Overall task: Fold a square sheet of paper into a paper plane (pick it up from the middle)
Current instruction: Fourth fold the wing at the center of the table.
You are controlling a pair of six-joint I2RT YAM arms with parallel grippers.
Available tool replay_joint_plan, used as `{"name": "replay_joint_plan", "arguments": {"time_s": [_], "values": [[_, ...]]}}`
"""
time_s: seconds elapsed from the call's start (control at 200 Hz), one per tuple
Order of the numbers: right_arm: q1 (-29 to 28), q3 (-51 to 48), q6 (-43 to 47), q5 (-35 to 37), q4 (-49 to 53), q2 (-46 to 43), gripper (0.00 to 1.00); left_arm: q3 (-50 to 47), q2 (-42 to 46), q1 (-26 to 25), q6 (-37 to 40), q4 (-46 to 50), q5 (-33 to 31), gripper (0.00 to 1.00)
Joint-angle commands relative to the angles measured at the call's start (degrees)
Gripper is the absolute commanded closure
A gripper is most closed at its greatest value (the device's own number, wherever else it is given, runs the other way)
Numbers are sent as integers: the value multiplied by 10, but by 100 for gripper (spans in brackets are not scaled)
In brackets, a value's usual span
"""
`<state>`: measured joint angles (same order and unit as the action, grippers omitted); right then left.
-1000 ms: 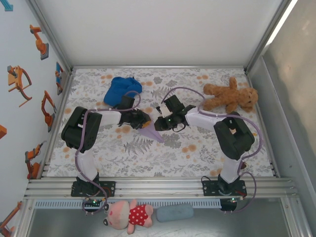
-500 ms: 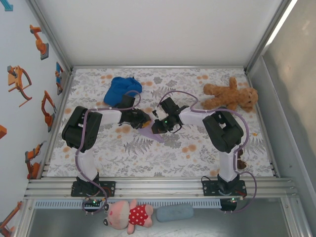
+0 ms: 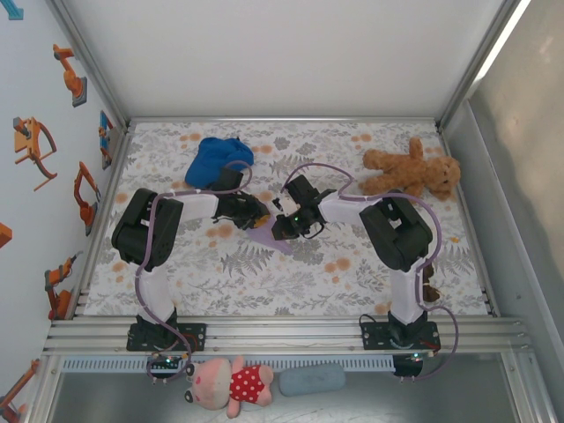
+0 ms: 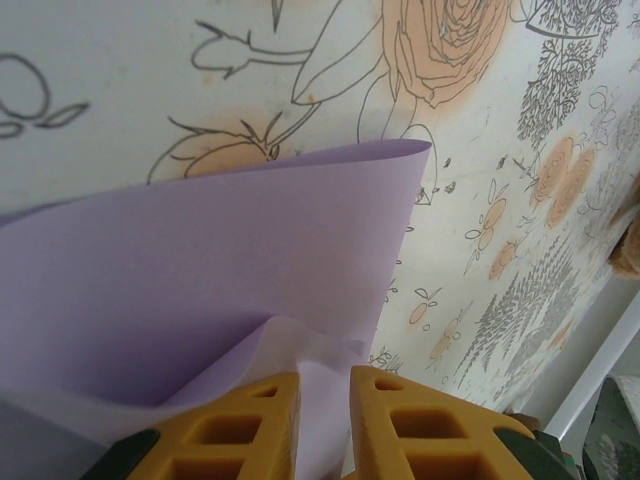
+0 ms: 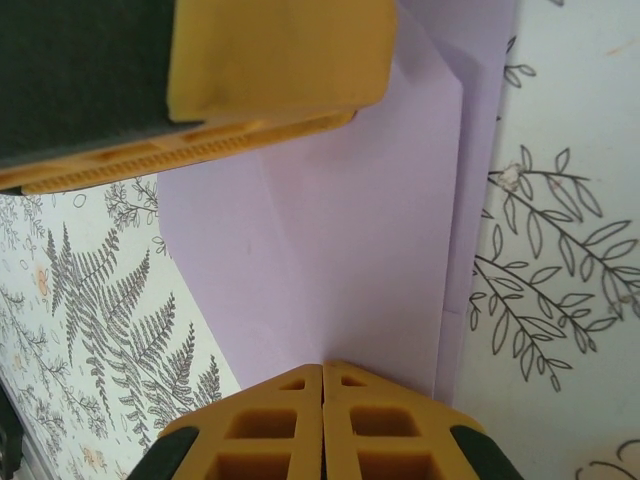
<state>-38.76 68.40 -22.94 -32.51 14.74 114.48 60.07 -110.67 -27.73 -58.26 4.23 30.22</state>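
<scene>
Your right gripper [image 5: 322, 368] has just finished closing. A couple of seconds ago its yellow fingers came together, and in the right wrist view they now meet flush at the near edge of the thin lavender square sheet of paper [image 5: 340, 220], right where a crease runs in. Whether a layer is caught between the pads you cannot tell from here. In the last second the right arm's elbow swung in towards the middle of the floral-printed table cover [image 3: 352, 273], so the wrist now sits closer over the work.

Your left gripper [image 4: 325, 375] hasn't shifted. Its jaws stand only narrowly apart with the sheet's edge running up between them, but they aren't pinching it (the paper curls up off the cloth from that point).

The sheet lies at mid-table between the two grippers. It is already layered and tapers to a point towards the near side, well clear of the blue fabric cap [image 3: 218, 159] and the brown plush teddy bear [image 3: 410, 174].

For you, this probably means only one end of a fold is now pinned. The likely next step is pressing or drawing that crease, and slipping layers are the risk.
</scene>
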Motion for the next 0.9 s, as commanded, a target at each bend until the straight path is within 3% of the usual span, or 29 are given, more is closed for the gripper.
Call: {"name": "replay_joint_plan", "arguments": {"time_s": [0.0, 0.896], "values": [[-3, 5, 18, 23, 40, 16, 93, -13, -38, 4, -10, 104, -85, 78], [14, -64, 66, 4, 111, -50, 93, -18, -47, 7, -9, 134, -116, 79]]}}
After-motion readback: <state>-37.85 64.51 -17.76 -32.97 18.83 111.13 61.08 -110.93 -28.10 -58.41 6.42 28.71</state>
